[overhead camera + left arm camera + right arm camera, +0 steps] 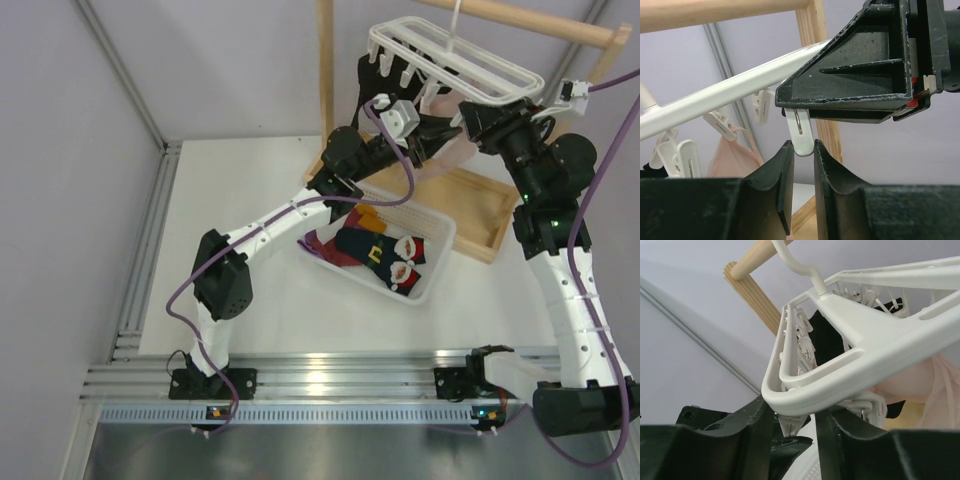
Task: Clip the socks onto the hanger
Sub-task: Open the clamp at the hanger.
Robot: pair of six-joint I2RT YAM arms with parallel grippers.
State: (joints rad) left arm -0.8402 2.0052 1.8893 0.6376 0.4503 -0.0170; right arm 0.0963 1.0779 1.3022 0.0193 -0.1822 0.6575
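The white lattice hanger point(455, 62) hangs by its hook from the wooden rack. My right gripper point(472, 122) is shut on the hanger's corner bar point(840, 375), with the jaws on either side of it point(795, 407). A white peg point(801, 134) dangles just under it. My left gripper point(450, 132) is nearly closed, and its fingertips pinch that peg's lower end point(802, 146); it holds no sock. The socks lie in the basket: navy Santa ones point(398, 258) and maroon ones with orange toes point(362, 218).
The white slotted basket point(440, 268) stands mid-table under my left arm. The wooden rack post point(325, 70) and its base frame point(485, 215) are behind it. A pale pink garment point(447, 155) and a dark item point(372, 78) hang from the pegs.
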